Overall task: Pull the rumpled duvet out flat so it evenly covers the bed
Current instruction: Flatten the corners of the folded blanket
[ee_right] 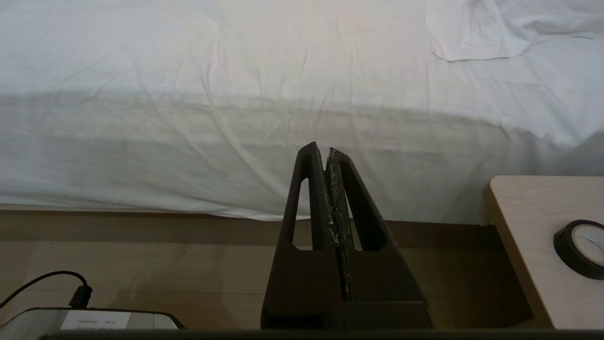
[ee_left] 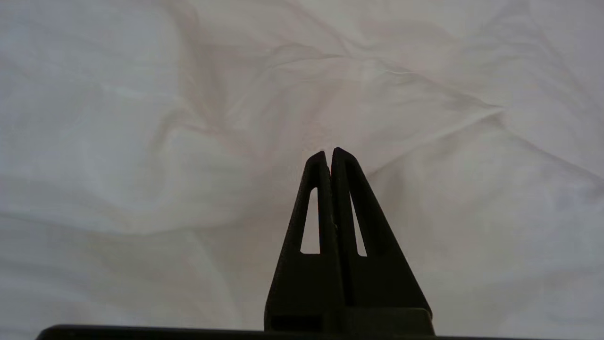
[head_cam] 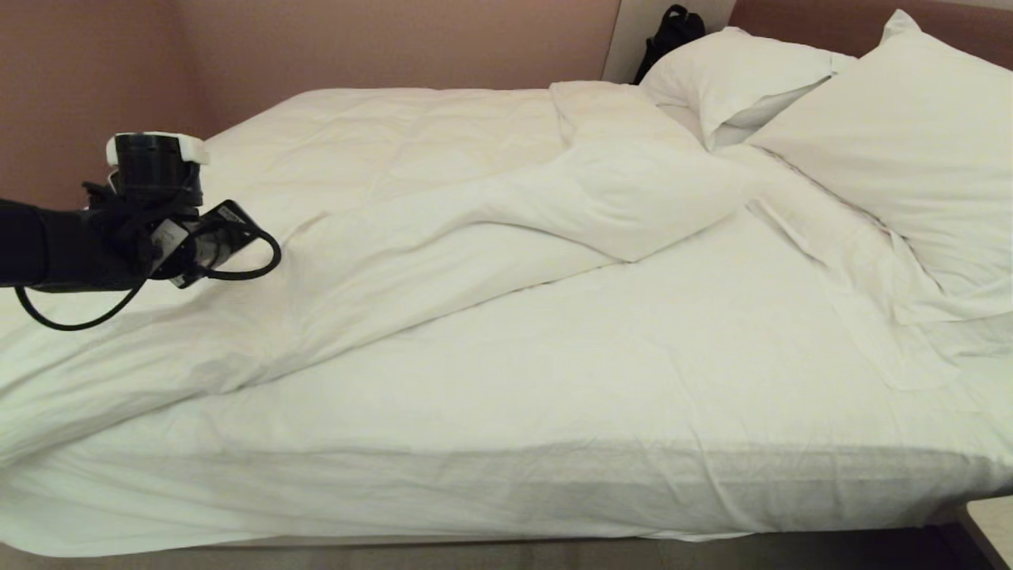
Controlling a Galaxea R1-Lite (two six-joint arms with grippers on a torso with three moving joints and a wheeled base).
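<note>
You see the duvet (head_cam: 443,214) bunched diagonally across the bed's (head_cam: 554,380) far half, two pillows (head_cam: 894,134) by pinkish walls. Left gripper (ee_left: 329,152) hovers over it, fingers pressed together; right gripper (ee_right: 325,151) likewise, near the wooden surface (ee_right: 524,236).

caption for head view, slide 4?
Left hand shut above rumpled duvet; bed half uncovered.

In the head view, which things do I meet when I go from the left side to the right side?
left arm with its left gripper → duvet folded back on the bed → black bag at the wall → pillows
</note>
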